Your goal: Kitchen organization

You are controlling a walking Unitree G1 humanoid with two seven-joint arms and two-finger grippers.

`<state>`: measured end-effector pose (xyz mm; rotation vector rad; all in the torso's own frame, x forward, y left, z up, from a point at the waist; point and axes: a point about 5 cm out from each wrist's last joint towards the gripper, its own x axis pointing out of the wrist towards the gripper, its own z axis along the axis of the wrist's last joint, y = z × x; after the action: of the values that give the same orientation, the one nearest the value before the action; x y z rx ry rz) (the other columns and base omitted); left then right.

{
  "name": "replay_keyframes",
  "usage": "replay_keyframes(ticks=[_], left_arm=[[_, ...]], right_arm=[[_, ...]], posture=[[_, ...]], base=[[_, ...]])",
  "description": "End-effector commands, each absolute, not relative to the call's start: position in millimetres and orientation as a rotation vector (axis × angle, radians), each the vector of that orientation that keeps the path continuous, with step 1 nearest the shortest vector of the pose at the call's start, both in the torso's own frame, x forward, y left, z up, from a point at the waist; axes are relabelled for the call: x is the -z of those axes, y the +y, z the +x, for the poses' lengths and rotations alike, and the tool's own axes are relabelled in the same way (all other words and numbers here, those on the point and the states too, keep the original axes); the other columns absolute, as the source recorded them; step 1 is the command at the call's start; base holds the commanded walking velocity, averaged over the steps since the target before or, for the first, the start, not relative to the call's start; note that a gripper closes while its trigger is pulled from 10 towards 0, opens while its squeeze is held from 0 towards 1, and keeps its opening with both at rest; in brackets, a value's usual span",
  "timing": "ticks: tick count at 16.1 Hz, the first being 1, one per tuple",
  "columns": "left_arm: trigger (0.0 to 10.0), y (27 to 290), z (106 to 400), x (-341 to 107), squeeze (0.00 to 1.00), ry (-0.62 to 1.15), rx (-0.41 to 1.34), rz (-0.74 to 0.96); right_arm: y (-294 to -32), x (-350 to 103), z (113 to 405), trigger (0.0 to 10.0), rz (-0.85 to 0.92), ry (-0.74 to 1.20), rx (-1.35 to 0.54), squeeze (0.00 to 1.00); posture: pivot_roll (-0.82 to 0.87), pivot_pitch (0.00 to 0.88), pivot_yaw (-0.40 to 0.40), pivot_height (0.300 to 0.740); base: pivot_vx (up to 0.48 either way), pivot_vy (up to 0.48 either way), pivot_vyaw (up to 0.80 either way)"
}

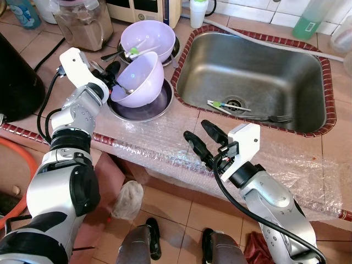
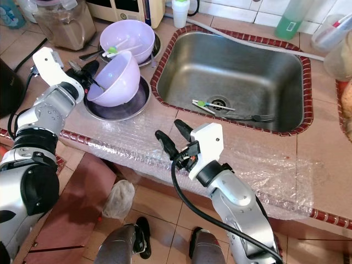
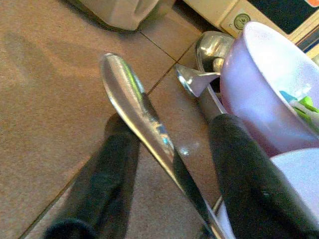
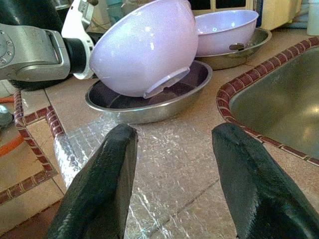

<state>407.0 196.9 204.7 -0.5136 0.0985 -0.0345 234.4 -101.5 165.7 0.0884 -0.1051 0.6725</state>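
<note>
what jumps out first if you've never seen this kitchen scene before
The tilted lilac bowl stands out: the left gripper holds a spoon in it, and the bowl rests tipped over a steel dish left of the sink. A second lilac bowl sits behind it. The right gripper hovers open over the counter's front edge.

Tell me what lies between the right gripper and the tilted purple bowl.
Between the right gripper and the tilted purple bowl lies a stretch of bubble wrap on the counter, then the near rim of the steel dish under the bowl. The right wrist view shows it.
</note>
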Motion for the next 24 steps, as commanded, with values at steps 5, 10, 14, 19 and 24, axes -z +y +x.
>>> replay_keyframes(ticks=[5,10,14,19,24], left_arm=[[0.0,202.7,407.8,-207.2,0.00,0.113,0.004,-0.539],[0.0,204.4,407.9,-208.5,0.00,0.113,-0.012,-0.572],[0.0,206.4,408.1,-222.6,0.00,0.025,-0.010,-0.601],[0.0,211.7,404.2,-243.4,0.00,-0.081,-0.016,-0.552],[0.0,213.3,395.8,-265.3,0.00,-0.162,-0.011,-0.514]], right_arm=[[-98.2,-163.9,234.9,10.0,0.080,-0.100,-0.682,0.00],[-97.4,-162.6,236.3,10.0,0.077,-0.100,-0.677,0.00],[-97.5,-161.9,238.4,10.0,0.074,-0.102,-0.676,0.00],[-95.5,-160.9,242.6,10.0,0.075,-0.110,-0.678,0.00],[-90.9,-159.9,250.8,10.0,0.080,-0.130,-0.684,0.00]], posture=[[-0.10,0.227,0.048,0.740],[-0.09,0.224,0.046,0.740],[-0.09,0.217,0.044,0.740],[-0.08,0.200,0.046,0.740],[-0.05,0.168,0.052,0.740]], base=[[0.000,0.000,0.00],[0.000,0.000,0.00],[0.000,0.000,0.00],[0.000,0.000,0.00],[0.000,0.000,0.00]])
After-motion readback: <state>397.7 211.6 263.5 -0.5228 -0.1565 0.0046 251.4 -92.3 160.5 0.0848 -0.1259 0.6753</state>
